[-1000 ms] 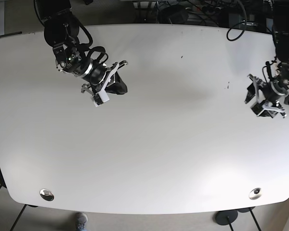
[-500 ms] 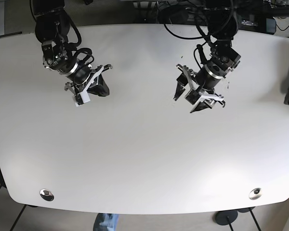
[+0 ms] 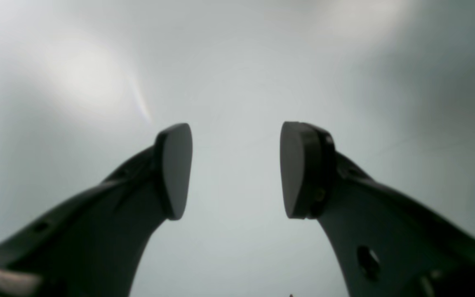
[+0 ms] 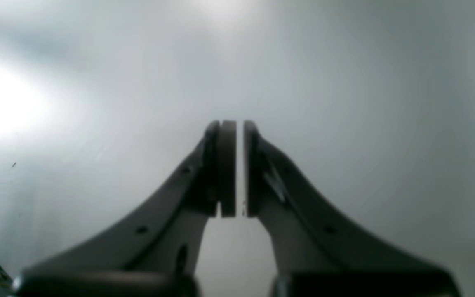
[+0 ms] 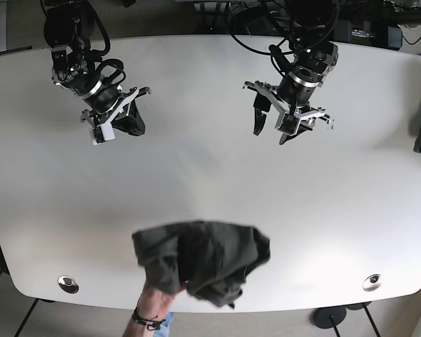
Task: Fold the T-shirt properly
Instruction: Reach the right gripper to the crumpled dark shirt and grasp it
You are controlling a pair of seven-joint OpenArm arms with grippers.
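Dark olive-grey fabric, the T-shirt, is being swung in over the near edge of the white table, roughly centred left to right, and I see a person's hand with a dark wristband reaching up from below the near edge and touching the garment's lower left portion. Both of my arms are stationed at the far side of the table, well apart from the garment. The right gripper is on the far left in the base view, hovering above bare tabletop; in its wrist view the right gripper shows its two pads drawn almost together with only a thin sliver of light between them and nothing caught in that sliver, so I read it as clenched on nothing. The left gripper is on the far side, right of centre in the base view, also over bare tabletop; in its wrist view the left gripper has its pads spread wide with plain white surface visible between them, so I read it as released and carrying nothing. Two round metal fittings are set into the near corners of the table, one on the left and one on the right
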